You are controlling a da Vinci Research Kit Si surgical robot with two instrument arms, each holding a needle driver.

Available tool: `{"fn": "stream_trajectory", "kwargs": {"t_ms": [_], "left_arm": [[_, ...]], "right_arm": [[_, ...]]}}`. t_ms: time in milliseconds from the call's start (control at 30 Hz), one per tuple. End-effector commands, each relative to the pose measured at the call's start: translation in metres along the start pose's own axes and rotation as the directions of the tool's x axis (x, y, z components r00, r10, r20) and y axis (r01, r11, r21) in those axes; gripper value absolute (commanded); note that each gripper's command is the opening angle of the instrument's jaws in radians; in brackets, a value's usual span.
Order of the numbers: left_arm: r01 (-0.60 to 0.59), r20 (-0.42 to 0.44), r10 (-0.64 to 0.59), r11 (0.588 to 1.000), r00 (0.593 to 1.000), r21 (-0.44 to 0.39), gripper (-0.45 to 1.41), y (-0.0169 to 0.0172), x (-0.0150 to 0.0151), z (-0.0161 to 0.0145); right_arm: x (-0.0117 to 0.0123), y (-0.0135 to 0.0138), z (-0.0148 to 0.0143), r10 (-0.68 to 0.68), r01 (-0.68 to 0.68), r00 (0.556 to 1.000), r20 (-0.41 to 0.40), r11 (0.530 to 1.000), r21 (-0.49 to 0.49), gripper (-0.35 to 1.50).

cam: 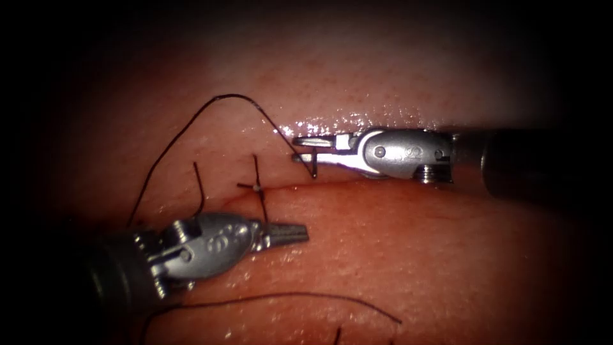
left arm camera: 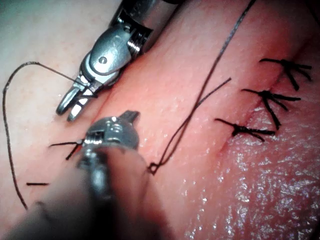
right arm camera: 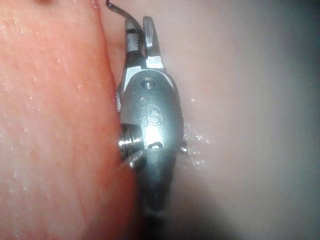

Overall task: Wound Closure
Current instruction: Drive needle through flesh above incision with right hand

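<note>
The right tool (cam: 305,149) reaches in from the right, just above the cut (cam: 383,181), its jaws slightly parted with the dark needle (cam: 313,165) between them. The needle hangs from the jaw tips toward the cut; I cannot tell whether its point touches the tissue (cam: 396,255). It also shows at those jaw tips (right arm camera: 118,9). Thread (cam: 217,97) arcs from the needle up and down to the left. The left tool (cam: 295,234) lies below the cut with its jaws shut and nothing seen in them. One knotted stitch (cam: 256,188) crosses the cut just above it, a tail running down beside the jaws.
A loose strand of thread (cam: 287,295) lies across the near tissue. Three tied stitches (left arm camera: 270,97) with short cut ends sit along the cut in the left wrist view, where a thread loop (left arm camera: 153,169) rests beside the left tool (left arm camera: 112,134).
</note>
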Motion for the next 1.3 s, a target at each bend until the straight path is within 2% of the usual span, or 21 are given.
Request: {"fn": "stream_trajectory", "kwargs": {"t_ms": [33,133,167,200,267,300,333,400,533,733,900,1033,1300], "left_arm": [[-0.001,-0.004,0.001,1.000,1.000,0.001,-0.45,-0.0003,0.0000,0.0007],[-0.008,-0.020,0.008,1.000,1.000,0.013,-0.45,-0.0006,0.0001,0.0009],[-0.013,-0.022,0.013,1.000,1.000,0.015,-0.45,-0.0007,0.0002,0.0010],[-0.012,-0.027,0.012,1.000,1.000,0.019,-0.45,-0.0009,0.0001,0.0012],[-0.016,-0.029,0.017,1.000,0.999,0.023,-0.45,-0.0010,0.0001,0.0014],[-0.016,-0.029,0.017,1.000,0.999,0.024,-0.45,-0.0011,0.0001,0.0015],[-0.016,-0.031,0.016,0.999,0.999,0.028,-0.45,-0.0013,0.0000,0.0018],[-0.016,-0.031,0.017,0.999,0.999,0.029,-0.45,-0.0014,-0.0001,0.0020],[-0.018,-0.031,0.019,0.999,0.999,0.031,-0.45,-0.0018,-0.0005,0.0022],[-0.026,-0.021,0.027,0.999,0.999,0.028,-0.45,-0.0017,-0.0012,0.0026],[-0.027,-0.011,0.028,0.999,1.000,0.029,-0.45,-0.0013,-0.0011,0.0028],[-0.026,-0.005,0.027,0.999,1.000,0.030,-0.45,-0.0010,-0.0010,0.0030],[-0.023,-0.004,0.023,0.999,1.000,0.039,-0.45,-0.0015,-0.0009,0.0040]], "right_arm": [[0.0000,0.0004,0.0008,-0.002,0.002,1.000,0.004,1.000,0.000,-0.35],[0.0005,0.0005,0.0006,0.023,-0.025,0.998,-0.052,0.999,-0.030,-0.35],[0.0007,0.0005,0.0005,0.044,-0.046,0.997,-0.059,0.998,-0.040,-0.20],[0.0011,0.0007,0.0004,0.050,-0.053,0.997,-0.064,0.998,-0.045,0.07],[0.0020,0.0010,0.0001,0.064,-0.067,0.996,-0.060,0.996,-0.053,0.31],[0.0023,0.0011,0.0000,0.076,-0.080,0.995,-0.062,0.995,-0.060,0.57],[0.0038,0.0020,-0.0006,0.029,-0.036,0.997,-0.072,0.994,-0.098,0.96],[0.0051,0.0028,-0.0011,-0.034,0.020,0.995,-0.096,0.990,-0.142,1.25],[0.0075,0.0033,-0.0021,-0.126,0.101,0.986,-0.106,0.971,-0.216,1.31],[0.0105,0.0028,-0.0026,-0.237,0.201,0.965,-0.113,0.944,-0.260,1.11],[0.0118,0.0023,-0.0024,-0.300,0.259,0.948,-0.111,0.923,-0.283,1.11],[0.0125,0.0026,-0.0019,-0.333,0.285,0.936,-0.112,0.906,-0.312,1.20],[0.0140,0.0041,-0.0020,-0.318,0.255,0.939,-0.132,0.901,-0.352,1.04]]}}
